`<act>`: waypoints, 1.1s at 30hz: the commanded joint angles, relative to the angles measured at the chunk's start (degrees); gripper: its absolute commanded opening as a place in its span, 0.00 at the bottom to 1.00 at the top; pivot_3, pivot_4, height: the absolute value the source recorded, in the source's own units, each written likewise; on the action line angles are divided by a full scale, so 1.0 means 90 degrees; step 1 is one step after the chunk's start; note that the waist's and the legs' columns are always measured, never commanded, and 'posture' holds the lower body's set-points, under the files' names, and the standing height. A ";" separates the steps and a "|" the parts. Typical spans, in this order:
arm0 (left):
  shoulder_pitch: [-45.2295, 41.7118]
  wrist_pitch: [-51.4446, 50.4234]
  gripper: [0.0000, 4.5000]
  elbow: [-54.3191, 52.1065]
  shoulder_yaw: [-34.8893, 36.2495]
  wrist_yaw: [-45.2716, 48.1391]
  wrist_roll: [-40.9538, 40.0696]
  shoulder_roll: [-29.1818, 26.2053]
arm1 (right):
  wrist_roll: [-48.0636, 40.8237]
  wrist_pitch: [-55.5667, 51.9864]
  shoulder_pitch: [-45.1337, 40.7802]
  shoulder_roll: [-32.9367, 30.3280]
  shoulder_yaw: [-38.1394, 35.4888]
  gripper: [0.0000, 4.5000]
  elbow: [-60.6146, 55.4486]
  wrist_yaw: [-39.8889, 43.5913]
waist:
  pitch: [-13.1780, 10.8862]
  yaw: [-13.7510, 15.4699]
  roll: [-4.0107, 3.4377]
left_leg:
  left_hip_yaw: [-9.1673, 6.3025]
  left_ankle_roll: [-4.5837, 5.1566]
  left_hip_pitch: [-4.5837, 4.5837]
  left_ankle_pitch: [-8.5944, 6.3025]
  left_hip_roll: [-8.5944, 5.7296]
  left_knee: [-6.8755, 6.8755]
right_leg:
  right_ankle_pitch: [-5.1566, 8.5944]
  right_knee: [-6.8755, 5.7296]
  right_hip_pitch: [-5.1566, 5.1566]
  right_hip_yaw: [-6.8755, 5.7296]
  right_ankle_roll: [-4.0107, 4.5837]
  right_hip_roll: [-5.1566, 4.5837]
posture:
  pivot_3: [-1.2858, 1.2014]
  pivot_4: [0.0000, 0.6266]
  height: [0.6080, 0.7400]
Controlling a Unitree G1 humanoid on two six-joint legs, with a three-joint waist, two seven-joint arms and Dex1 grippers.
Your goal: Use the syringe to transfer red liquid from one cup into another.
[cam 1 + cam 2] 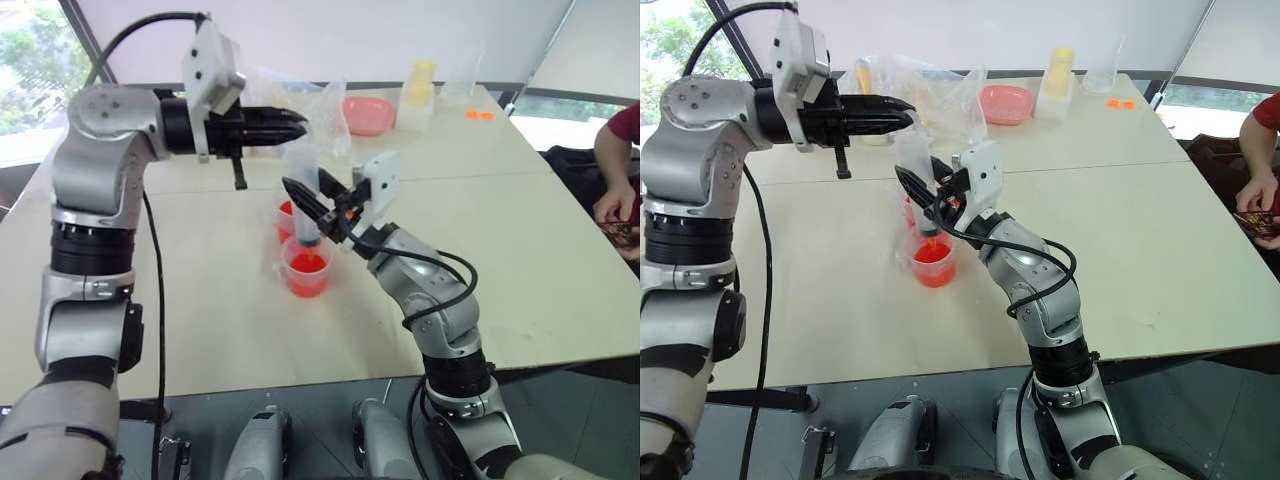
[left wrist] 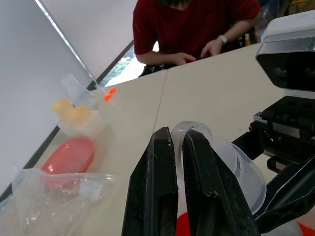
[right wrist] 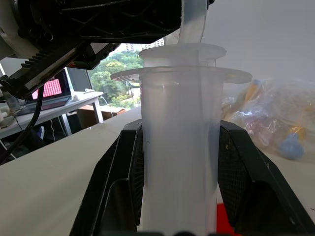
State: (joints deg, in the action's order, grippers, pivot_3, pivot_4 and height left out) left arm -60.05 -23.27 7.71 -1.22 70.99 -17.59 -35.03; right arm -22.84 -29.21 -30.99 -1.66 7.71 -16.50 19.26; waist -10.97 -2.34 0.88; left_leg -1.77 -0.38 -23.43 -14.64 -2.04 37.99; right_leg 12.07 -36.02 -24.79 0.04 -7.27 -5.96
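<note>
The syringe (image 1: 303,200) is held upright by its barrel in the right gripper (image 1: 312,205) over the smaller cup (image 1: 307,267), its plunger ring pinched by the left gripper (image 1: 300,124).

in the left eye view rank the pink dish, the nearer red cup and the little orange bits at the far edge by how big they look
1. Pink dish, though farther away.
2. Nearer red cup, close to it in apparent size, so unsure.
3. Orange bits, plainly smallest.

On the surface (image 1: 200,300), the smaller cup (image 1: 307,267) stands in front of the larger cup (image 1: 287,220). The syringe (image 1: 303,200) stands upright over them. A dish (image 1: 367,115) and bag (image 1: 325,110) lie behind.
</note>
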 commanded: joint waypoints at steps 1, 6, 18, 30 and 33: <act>0.0350 -0.0208 0.00 -0.0241 -0.0699 0.0703 -0.0234 0.0158 | -0.0199 0.0480 -0.0697 0.0074 -0.0568 0.32 -0.0833 -0.0222 | 0.0000 0.0007 0.0000 | 0.0000 0.0000 0.0000 0.0000 0.0000 0.0000 | 0.0000 0.0000 0.0001 0.0000 0.0000 0.0000 | 0.52 0.24 1.00; 0.0043 -0.0458 0.18 0.0050 -0.0319 0.0515 -0.0433 0.0190 | -0.0223 0.0475 -0.0638 0.0030 -0.0543 0.32 -0.0883 -0.0179 | 0.0000 0.0008 0.0000 | 0.0000 0.0000 0.0000 0.0000 0.0000 0.0000 | 0.0000 0.0000 0.0000 0.0000 0.0000 0.0000 | 0.52 0.24 1.00; -0.0169 -0.1202 0.80 0.0537 0.0698 0.0283 -0.1145 -0.0632 | -0.0945 -0.0170 -0.0737 -0.0022 -0.0992 0.32 -0.1298 -0.0426 | -0.0009 -0.0028 -0.0007 | 0.0000 0.0000 0.0000 0.0000 0.0005 -0.0001 | 0.0000 -0.0004 -0.0008 0.0002 0.0001 0.0006 | 0.52 0.24 1.00; 0.1795 -0.2656 0.80 -0.1898 0.1772 -0.0598 -0.2610 -0.1127 | -0.3756 -0.4690 -0.2992 -0.2673 -0.3925 0.32 0.2860 -0.2602 | -0.0009 0.0186 -0.0005 | 0.0001 0.0001 -0.0001 -0.0001 0.0032 -0.0001 | 0.0005 0.0024 0.0013 -0.0001 0.0018 -0.0007 | 0.52 0.24 1.00; 0.2268 -0.2737 0.80 -0.2443 0.1864 -0.0921 -0.2732 -0.1188 | -0.3454 -0.5398 -0.3251 -0.3285 -0.3821 0.32 0.3887 -0.2421 | -0.0009 0.0165 -0.0006 | 0.0007 0.0006 -0.0001 -0.0003 0.0035 -0.0017 | 0.0012 0.0047 0.0015 -0.0001 0.0033 -0.0003 | 0.52 0.24 1.00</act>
State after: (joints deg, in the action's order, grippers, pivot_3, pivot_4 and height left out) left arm -40.35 -47.78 -10.97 14.01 64.19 -40.84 -44.90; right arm -54.28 -74.72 -57.94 -29.95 -26.78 16.45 -3.67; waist -11.05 -0.86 0.83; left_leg -1.69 -0.31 -23.46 -14.68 -1.69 37.82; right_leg 12.16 -35.53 -24.66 0.03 -6.96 -5.95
